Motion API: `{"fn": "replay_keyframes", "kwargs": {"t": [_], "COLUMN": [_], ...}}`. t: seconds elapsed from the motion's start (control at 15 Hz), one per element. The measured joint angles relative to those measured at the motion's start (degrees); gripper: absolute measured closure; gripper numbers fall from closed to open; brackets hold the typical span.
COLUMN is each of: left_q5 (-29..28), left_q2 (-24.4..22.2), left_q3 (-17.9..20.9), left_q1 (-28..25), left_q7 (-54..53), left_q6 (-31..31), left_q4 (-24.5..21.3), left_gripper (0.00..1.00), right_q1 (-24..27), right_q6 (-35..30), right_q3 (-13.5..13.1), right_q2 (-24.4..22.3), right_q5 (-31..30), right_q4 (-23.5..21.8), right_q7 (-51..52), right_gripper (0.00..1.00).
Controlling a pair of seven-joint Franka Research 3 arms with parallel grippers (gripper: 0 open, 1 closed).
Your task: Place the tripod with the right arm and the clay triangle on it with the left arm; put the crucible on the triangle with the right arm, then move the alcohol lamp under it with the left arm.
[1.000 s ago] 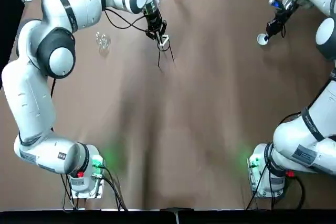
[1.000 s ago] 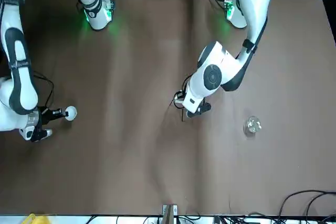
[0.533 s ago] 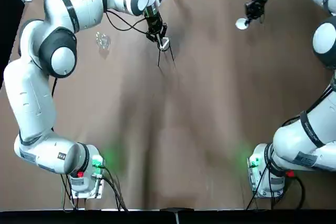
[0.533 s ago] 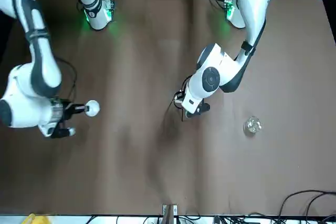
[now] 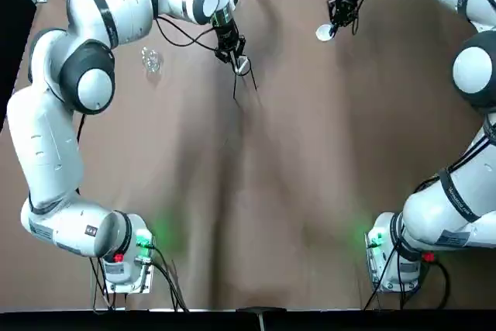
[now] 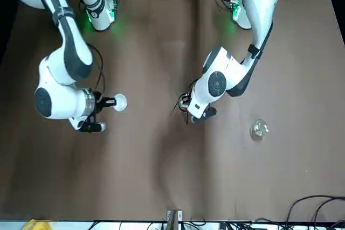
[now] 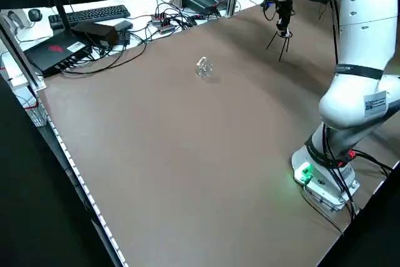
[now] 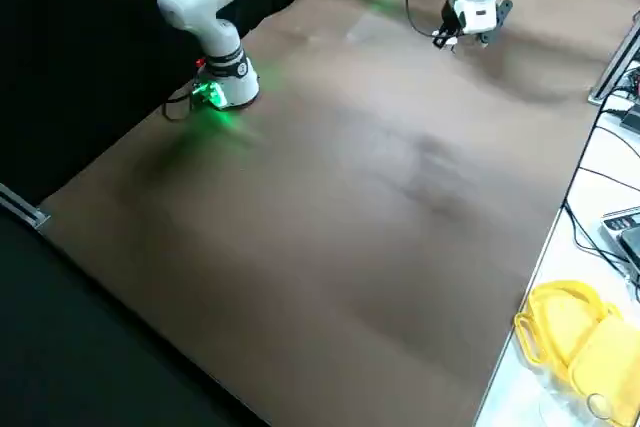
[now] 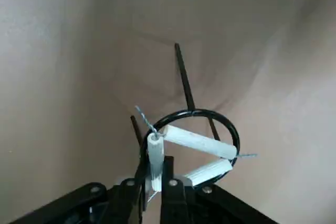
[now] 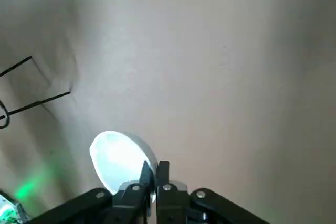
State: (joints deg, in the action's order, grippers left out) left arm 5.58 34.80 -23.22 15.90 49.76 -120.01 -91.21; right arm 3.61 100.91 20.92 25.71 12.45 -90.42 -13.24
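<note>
- The left gripper (image 9: pixel 154 163) stands over the far side of the table (image 7: pixel 187 154), drawn in to a tube's width around one side of the clay triangle (image 9: pixel 199 142).
- That triangle is three chalky white tubes with a hollow middle, lying across the ring of the tripod; twisted wire ends (image 9: pixel 146 120) poke out beyond the ring.
- The tripod (image 9: pixel 191 113) is smooth, thin black wire, a round ring on splayed straight legs.
- Over to the robot's right, also at the far side and apart from the tripod, the right gripper (image 10: pixel 155 166) has its tips nearly together, pinching the crucible by its wall.
- The crucible (image 10: pixel 118 158) is a smooth white cup with a round mouth, lit very brightly inside and held up off the table.
- Out to the robot's left of the tripod sits the alcohol lamp (image 7: pixel 204 67), rounded clear glass full of glints, well apart from both grippers.
- The tabletop is matt brown, with soft, blurry shadows across it.
- Past its edge I see tangled black cables (image 7: pixel 112 67), a keyboard (image 7: pixel 106 14) and yellow plastic pieces (image 8: pixel 600 347).
- The gripper hides part of the triangle and ring from the left wrist; the right wrist catches only some of the tripod, cut off.
- I can't make out anything inside the lamp.
</note>
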Motion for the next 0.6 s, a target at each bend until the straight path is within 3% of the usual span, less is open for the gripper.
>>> {"fn": "replay_keyframes", "kwargs": {"t": [0.33,0.47,0.53,0.6], "left_q5": [0.0,0.0,0.0,0.0], "left_q2": [0.05,0.05,0.05,0.05], "left_q3": [1.74,1.81,1.83,1.84], "left_q1": [1.73,1.85,1.87,1.87], "left_q7": [0.0,0.0,0.0,0.07], "left_q6": [-0.96,-1.26,-1.32,-1.33], "left_q4": [0.19,0.2,0.24,0.31], "left_gripper": [0.85,0.69,0.5,0.48], "right_q1": [-4.73,-5.44,-5.44,-5.44], "right_q6": [0.81,0.84,0.86,1.05], "right_q3": [0.58,0.57,0.49,0.49], "right_q2": [-0.01,0.0,0.0,0.0], "right_q5": [0.01,0.01,0.01,0.01], "right_q4": [1.79,2.45,2.91,3.06], "right_q7": [-6.0,-6.71,-6.72,-6.72], "right_gripper": [0.95,0.95,0.95,0.95]}}
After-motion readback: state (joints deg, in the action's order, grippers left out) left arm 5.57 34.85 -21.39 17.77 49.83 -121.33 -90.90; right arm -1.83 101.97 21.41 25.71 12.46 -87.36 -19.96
